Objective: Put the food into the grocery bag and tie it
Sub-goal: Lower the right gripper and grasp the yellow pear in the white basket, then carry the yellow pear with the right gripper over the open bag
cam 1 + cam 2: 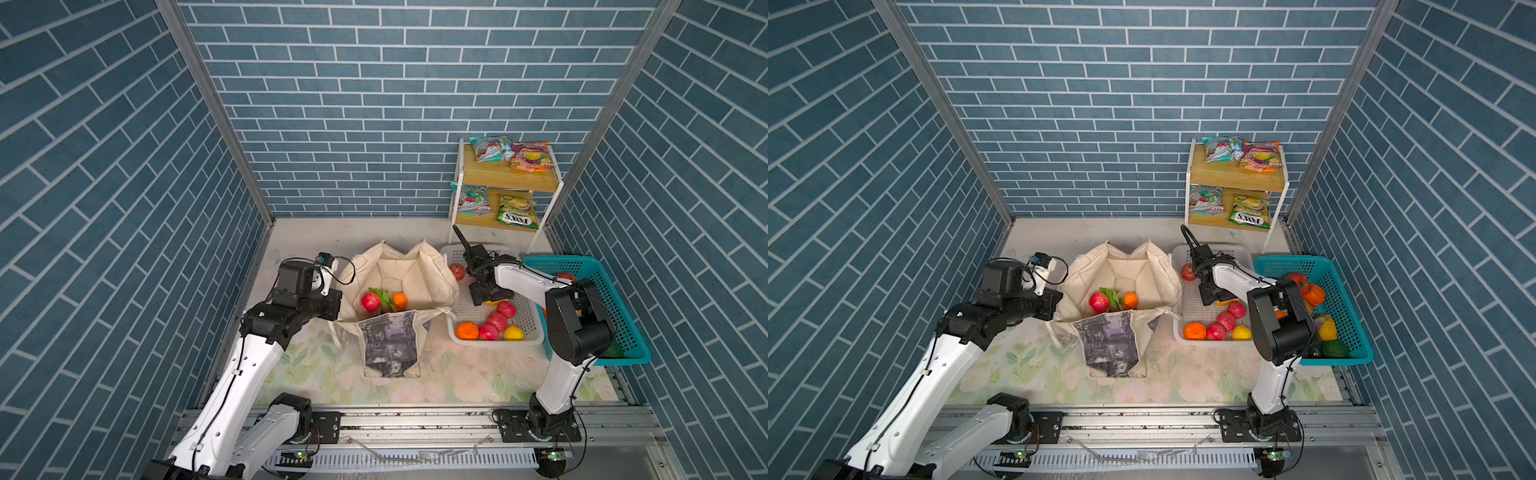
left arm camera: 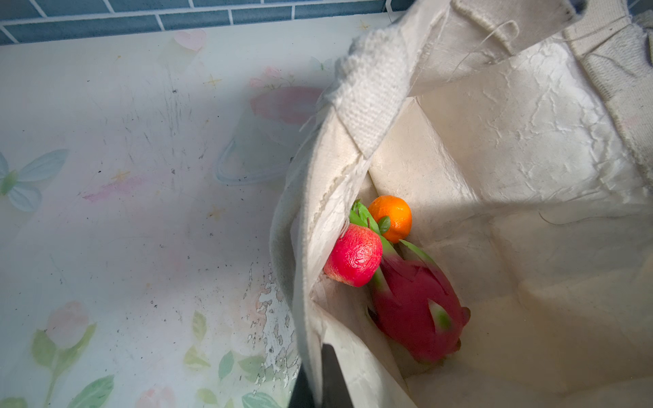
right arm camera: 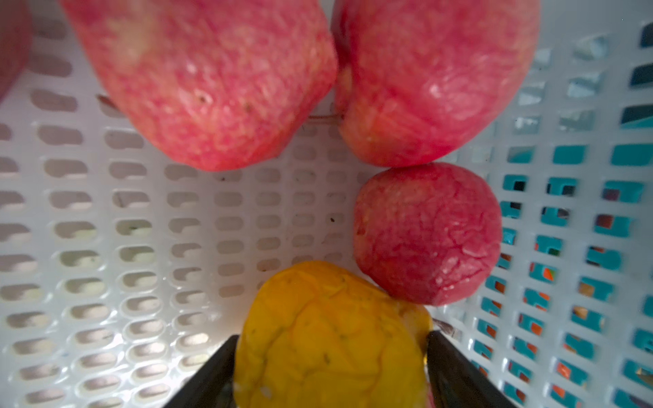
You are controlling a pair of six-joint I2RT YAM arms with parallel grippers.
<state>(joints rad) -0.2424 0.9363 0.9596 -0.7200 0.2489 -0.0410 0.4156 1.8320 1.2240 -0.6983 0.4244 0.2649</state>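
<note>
Matt, rough woven canvas: grocery bag (image 1: 399, 270). Smooth perforated plastic: white basket (image 1: 496, 343). Matt, crackled skin: yellow pear (image 3: 328, 335).

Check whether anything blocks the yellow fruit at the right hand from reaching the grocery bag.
Nothing visible does. The yellow fruit lies between the right hand's fingers in the white basket; the grocery bag beside it gapes open, mouth clear.

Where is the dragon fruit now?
The dragon fruit lies inside the grocery bag, left of the white basket in a top view, against the red apple and near the orange.
</note>
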